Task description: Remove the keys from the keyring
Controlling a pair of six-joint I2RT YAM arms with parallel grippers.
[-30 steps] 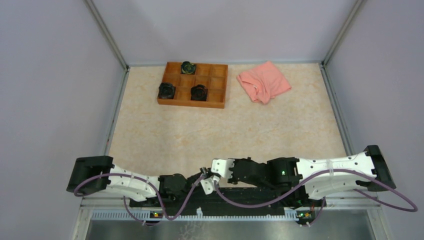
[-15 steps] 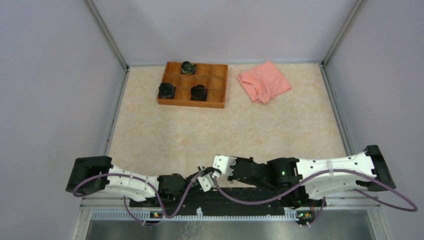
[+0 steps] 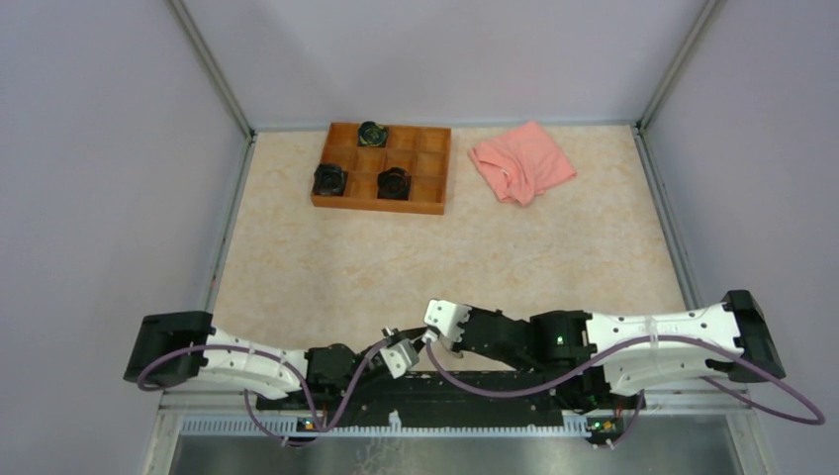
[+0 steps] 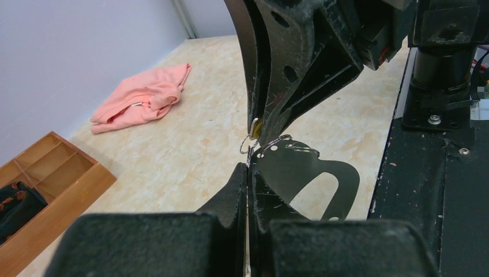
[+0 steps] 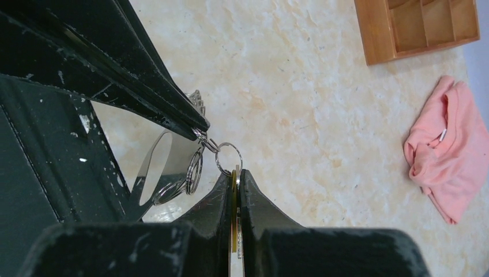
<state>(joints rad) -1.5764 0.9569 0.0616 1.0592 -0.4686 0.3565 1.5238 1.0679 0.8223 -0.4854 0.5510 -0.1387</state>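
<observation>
Both grippers meet at the table's near edge. My left gripper point(image 3: 404, 346) point(image 4: 248, 168) is shut on the rim of the keyring point(image 4: 300, 167), a flat grey metal loop that hangs beside its fingers; it also shows in the right wrist view point(image 5: 177, 154). My right gripper point(image 3: 432, 334) point(image 5: 235, 173) is shut on the keys point(image 5: 234, 190), a yellow-headed one and a silvery one edge-on between its pads. A small split ring point(image 5: 229, 157) links the keys to the keyring. The yellow key head point(image 4: 256, 123) peeks from the right fingers point(image 4: 271, 86). The left fingers point(image 5: 144, 86) reach in from the left.
A wooden compartment tray point(image 3: 376, 205) with three black knobby objects point(image 3: 329, 179) stands at the back. A crumpled pink cloth point(image 3: 521, 161) lies to its right. The black base rail point(image 3: 475, 391) runs just under the grippers.
Both grippers, still joined at the keyring, have moved slightly away from the near edge. The left arm has drawn a little to the left.
</observation>
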